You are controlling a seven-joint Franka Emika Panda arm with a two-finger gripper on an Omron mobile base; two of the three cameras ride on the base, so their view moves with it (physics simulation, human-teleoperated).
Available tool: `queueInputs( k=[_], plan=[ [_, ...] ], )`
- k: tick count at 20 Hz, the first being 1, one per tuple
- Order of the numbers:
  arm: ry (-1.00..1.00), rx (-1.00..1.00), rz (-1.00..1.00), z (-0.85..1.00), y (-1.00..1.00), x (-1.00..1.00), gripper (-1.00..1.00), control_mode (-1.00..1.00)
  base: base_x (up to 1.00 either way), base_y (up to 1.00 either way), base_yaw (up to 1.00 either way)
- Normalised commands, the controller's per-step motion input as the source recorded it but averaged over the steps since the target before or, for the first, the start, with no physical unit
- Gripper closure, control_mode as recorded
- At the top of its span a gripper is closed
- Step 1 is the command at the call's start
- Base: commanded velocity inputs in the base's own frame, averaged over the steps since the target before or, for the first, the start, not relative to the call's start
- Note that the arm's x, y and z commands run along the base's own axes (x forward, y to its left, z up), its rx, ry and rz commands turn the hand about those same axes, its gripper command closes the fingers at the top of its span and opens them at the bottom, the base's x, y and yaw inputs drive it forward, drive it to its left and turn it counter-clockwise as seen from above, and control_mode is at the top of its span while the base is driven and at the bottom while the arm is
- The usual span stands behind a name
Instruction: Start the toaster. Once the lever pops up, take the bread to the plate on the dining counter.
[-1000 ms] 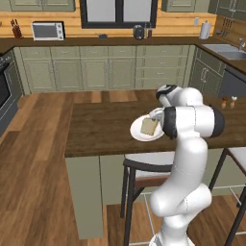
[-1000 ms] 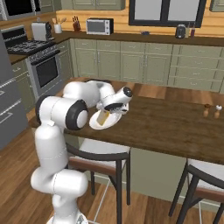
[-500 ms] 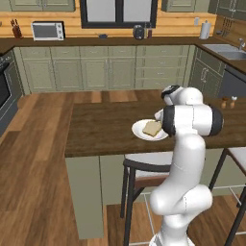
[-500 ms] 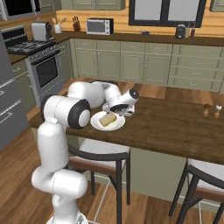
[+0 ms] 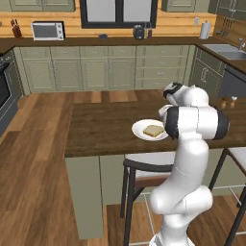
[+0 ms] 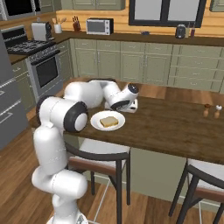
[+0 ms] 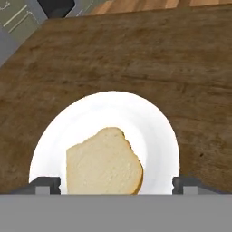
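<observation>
**Bread lying on the plate, delivery looking complete**

Bread (image 7: 103, 162) is lying flat on the plate (image 7: 154, 122), inside its rim and toward the near side in the hand view, with bare white showing around the slice. The plate is sitting on the dining counter (image 5: 105, 120), close to the counter's near edge, just above a stool. Judging from how things are lying, the carrying step appears finished: the slice is resting where the task is asking for it, and nothing visible is left to do except pulling the arm clear.

The gripper (image 7: 116, 183) is standing released, its two dark fingertips (image 7: 45, 185) spread wide at the bottom corners of the hand view, one on either side of the slice. The bread is sitting between and just beyond them, and neither tip appears to be touching it. The hand is looking down onto the plate from above. In the right base view the hand (image 6: 124, 101) is hanging over the counter just at the far right of the plate (image 6: 97, 124), with the bread (image 6: 109, 121) beside it and apart from it. In the left base view the arm is partly covering the right edge of the plate (image 5: 140, 129), while the bread (image 5: 153, 130) is showing plainly.
</observation>
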Motion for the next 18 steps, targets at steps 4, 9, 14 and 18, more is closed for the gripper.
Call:
queueInputs(
  k=[4,9,14,18],
  plan=[
    [-0.02,-0.07,-0.01,1.0,0.11,-0.89,-1.0,-1.0,0.0,0.0,0.0],
    [0.0,-0.08,-0.05,1.0,0.23,-1.0,-1.0,-1.0,0.0,0.0,0.0],
    [0.1,-0.07,-0.08,0.78,0.38,-1.0,-1.0,-1.0,0.0,0.0,0.0],
    [0.18,-0.08,-0.09,0.44,0.49,-1.0,-1.0,-1.0,0.0,0.0,0.0]
  ],
)
